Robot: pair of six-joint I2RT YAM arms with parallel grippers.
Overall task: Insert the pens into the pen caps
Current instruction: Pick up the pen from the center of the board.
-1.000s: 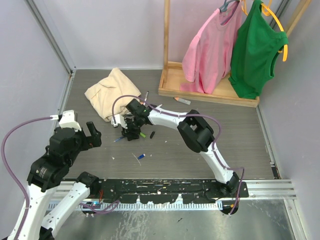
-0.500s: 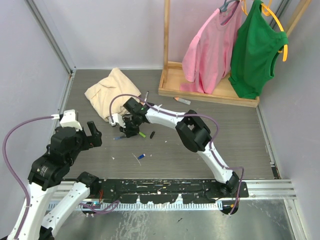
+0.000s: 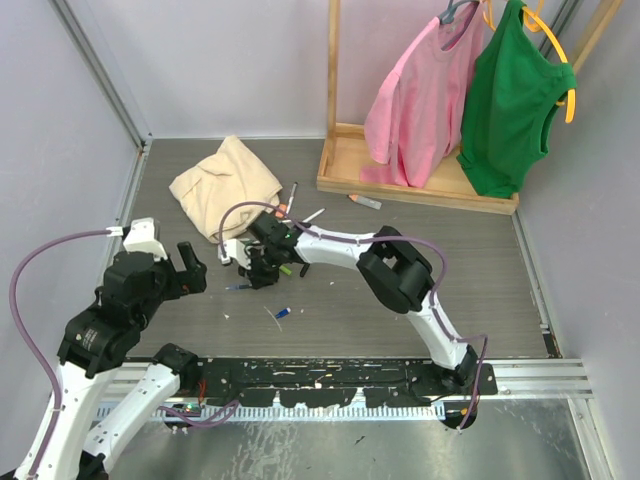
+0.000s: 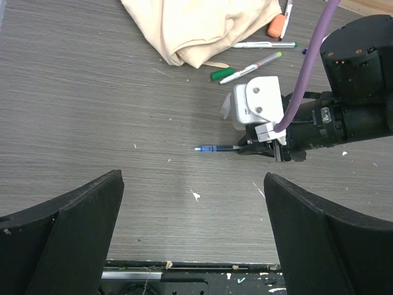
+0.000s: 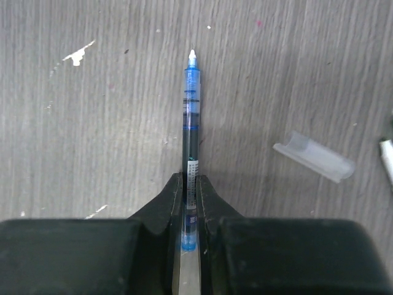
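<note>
My right gripper [image 3: 256, 270] is shut on a blue pen [image 5: 191, 117]. The pen's white tip points away from the fingers, low over the table, and I cannot tell whether it touches. The same pen shows in the left wrist view [image 4: 215, 149], sticking left out of the right gripper [image 4: 261, 148]. A clear cap [image 5: 313, 155] lies right of the pen. My left gripper [image 4: 193, 227] is open and empty, near the table's front left. Two white pens [image 4: 250, 66] [image 4: 264, 44], a green cap [image 4: 222, 74] and an orange cap [image 4: 277, 26] lie by the cloth. A blue cap [image 3: 283, 313] lies nearer.
A beige cloth [image 3: 225, 185] lies bunched at the back left. A wooden rack base [image 3: 420, 185] with a pink shirt [image 3: 415, 95] and a green shirt [image 3: 510, 100] stands at the back right. A pen [image 3: 364, 201] lies just in front of that base. A black cap [image 3: 304, 268] lies mid-table.
My right gripper has shifted slightly toward the near edge with the blue pen in it. The left arm has barely moved.
</note>
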